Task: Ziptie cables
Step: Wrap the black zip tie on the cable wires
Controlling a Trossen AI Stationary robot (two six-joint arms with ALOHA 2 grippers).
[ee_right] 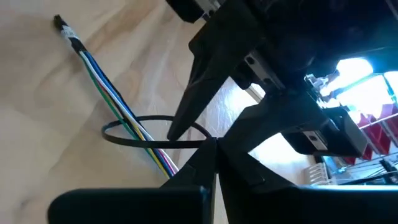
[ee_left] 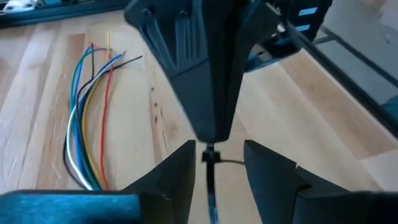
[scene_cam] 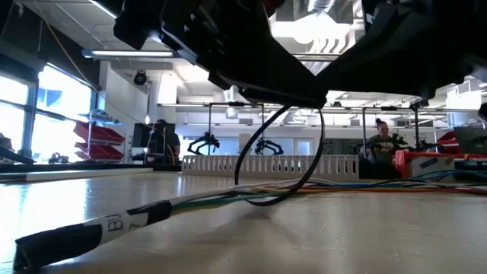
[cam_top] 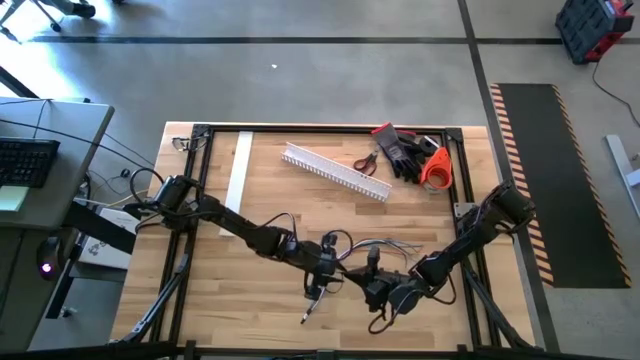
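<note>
Left tool [cam_top: 322,268] is closing on, and right tool [ee_right: 208,146] pinches, the ziptie [ee_right: 134,142] looped around the cables [cam_top: 385,245] at mid-desk [cam_top: 260,200]; if my pull skews, the loop may slide off the bundle.

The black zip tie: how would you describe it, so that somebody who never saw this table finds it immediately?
Start at the wooden table and go to its near edge, where the two grippers meet over the cables. The black zip tie is the thin loop around that bundle. Unlike the coloured wires lying straight, it is black and forms a ring.
</note>
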